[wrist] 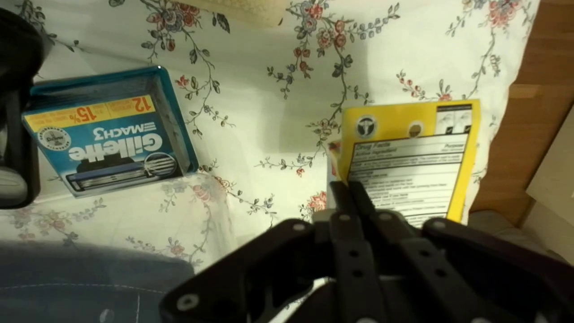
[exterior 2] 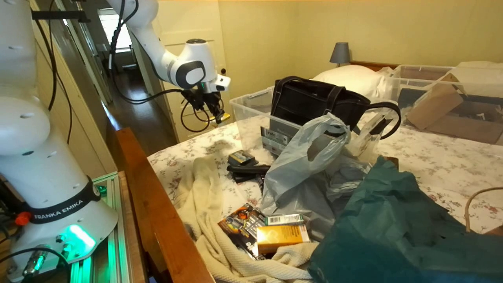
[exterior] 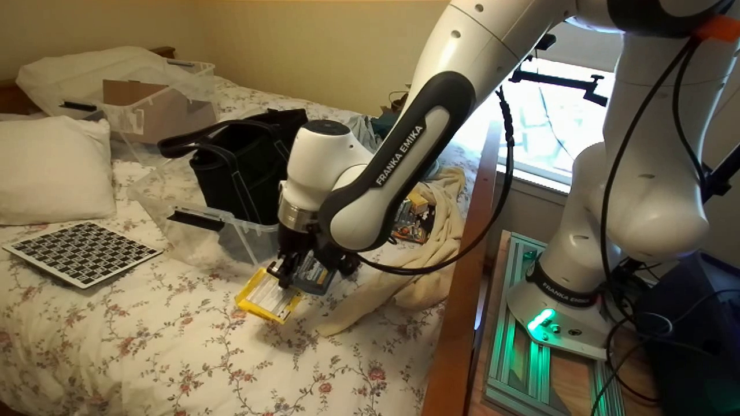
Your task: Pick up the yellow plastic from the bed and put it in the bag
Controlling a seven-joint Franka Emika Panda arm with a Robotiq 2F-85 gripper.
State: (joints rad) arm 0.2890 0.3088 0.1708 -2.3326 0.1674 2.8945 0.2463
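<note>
My gripper [wrist: 352,185] is shut on one edge of the yellow plastic [wrist: 410,157], a flat yellow piece with a white printed panel. In an exterior view the yellow plastic [exterior: 263,296] hangs tilted from the gripper [exterior: 281,276]. In an exterior view it [exterior 2: 224,117] is above the flowered bed [exterior: 173,346], with a shadow below. The black bag [exterior: 254,173] stands open-topped inside a clear plastic bin, behind the gripper there; it also shows in an exterior view [exterior 2: 314,100]. In the wrist view part of its dark side [wrist: 80,278] shows at lower left.
The clear bin [exterior 2: 251,129] surrounds the bag's lower part. A blue Gillette pack [wrist: 112,143] lies on the bed beside the gripper. A cream cloth [exterior 2: 204,181], a grey plastic bag [exterior 2: 298,169], a teal bag [exterior 2: 397,228] and a checkered board [exterior: 84,252] lie around.
</note>
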